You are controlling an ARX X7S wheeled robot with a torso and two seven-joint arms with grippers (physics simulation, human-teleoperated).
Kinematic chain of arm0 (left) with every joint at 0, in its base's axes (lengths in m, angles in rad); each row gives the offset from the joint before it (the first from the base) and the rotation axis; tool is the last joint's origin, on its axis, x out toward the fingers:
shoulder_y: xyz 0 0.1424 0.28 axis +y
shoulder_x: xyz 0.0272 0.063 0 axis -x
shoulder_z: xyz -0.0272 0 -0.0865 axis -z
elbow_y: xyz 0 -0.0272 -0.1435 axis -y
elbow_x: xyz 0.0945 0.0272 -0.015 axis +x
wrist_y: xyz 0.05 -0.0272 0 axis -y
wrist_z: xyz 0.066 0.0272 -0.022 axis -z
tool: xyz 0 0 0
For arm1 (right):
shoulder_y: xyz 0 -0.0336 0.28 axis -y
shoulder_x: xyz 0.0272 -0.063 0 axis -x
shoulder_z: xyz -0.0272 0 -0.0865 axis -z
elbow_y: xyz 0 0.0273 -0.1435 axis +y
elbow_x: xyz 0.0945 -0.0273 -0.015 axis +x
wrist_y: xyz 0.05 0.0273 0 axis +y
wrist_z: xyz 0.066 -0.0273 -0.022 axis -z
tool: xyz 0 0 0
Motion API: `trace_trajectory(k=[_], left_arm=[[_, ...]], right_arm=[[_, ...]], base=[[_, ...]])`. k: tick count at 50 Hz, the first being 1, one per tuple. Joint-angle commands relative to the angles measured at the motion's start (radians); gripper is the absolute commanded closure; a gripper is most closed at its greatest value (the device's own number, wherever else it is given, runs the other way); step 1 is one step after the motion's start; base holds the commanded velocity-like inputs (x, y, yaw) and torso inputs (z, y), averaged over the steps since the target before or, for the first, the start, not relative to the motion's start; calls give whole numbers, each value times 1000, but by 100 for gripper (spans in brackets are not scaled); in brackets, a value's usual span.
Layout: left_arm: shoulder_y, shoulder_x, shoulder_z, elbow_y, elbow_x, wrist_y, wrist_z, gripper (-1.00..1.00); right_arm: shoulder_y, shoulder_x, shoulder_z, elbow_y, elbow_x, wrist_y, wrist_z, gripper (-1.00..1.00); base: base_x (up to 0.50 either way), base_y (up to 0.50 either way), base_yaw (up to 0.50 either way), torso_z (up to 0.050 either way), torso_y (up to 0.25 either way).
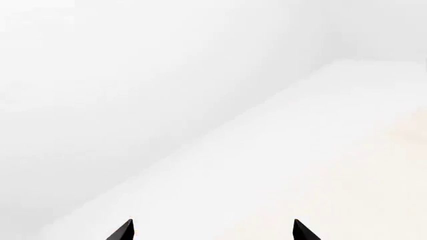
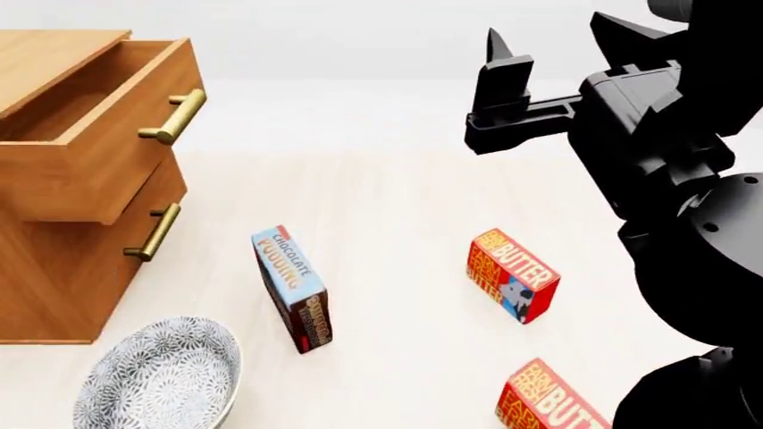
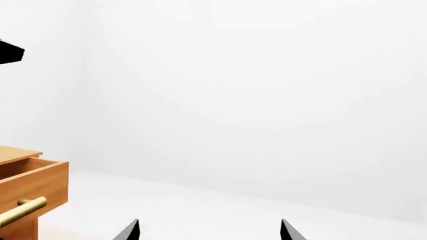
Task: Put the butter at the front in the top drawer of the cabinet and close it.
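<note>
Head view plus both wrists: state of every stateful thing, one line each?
top drawer: pulled open, no contents visible
lower drawer: shut
front butter: on floor, not grasped
rear butter: on floor, untouched
chocolate pudding box: on edge, tilted
bowl: upright, empty
left gripper: open, empty
right gripper: open, empty

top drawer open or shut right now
Open. In the head view the top drawer juts out past the drawer below, its hollow inside showing; contents cannot be seen.
</note>
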Motion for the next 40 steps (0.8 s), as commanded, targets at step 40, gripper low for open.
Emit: trace_trajectory(k=[40], left_arm=[[-116, -46, -14, -686, 231, 78, 113, -100]], right_arm=[[-120, 86, -138, 45, 33, -224, -14, -100]], base=[[0, 0, 0, 0, 0]])
